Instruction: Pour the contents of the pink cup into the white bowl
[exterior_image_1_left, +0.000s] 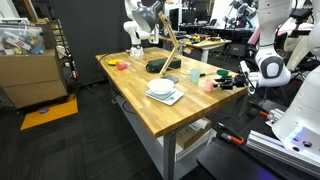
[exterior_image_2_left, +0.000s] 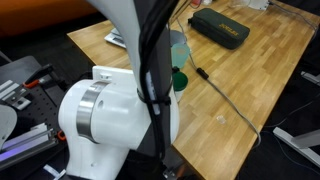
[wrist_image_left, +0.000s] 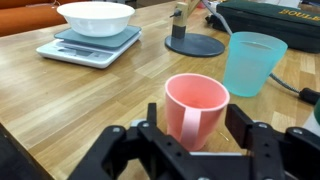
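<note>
1. The gripper (wrist_image_left: 196, 128) hangs low over the wooden table (wrist_image_left: 60, 100), its jaws spread wide and released; nothing is clamped.
2. The pink cup (wrist_image_left: 196, 100) stands upright on the table right between the 2 dark fingers (wrist_image_left: 243, 125); 1 finger sits on each side of it, very close, and I cannot tell whether either pad touches the wall.
3. Just beside the pink cup, a little further from the wrist camera, stands the light blue cup (wrist_image_left: 252, 62), also upright; the 2 cups are apart.
4. The white bowl (wrist_image_left: 97, 17) rests on a pale square kitchen scale (wrist_image_left: 88, 47), well away from the pink cup across bare wood; in an exterior view the bowl (exterior_image_1_left: 161, 87) sits near the table's middle and the pink cup (exterior_image_1_left: 208, 85) near the edge where the arm (exterior_image_1_left: 268, 68) reaches in.
5. A flat dark round base (wrist_image_left: 195, 45) lies between bowl and light blue cup; a long dark case (wrist_image_left: 275, 14) lies behind.
</note>
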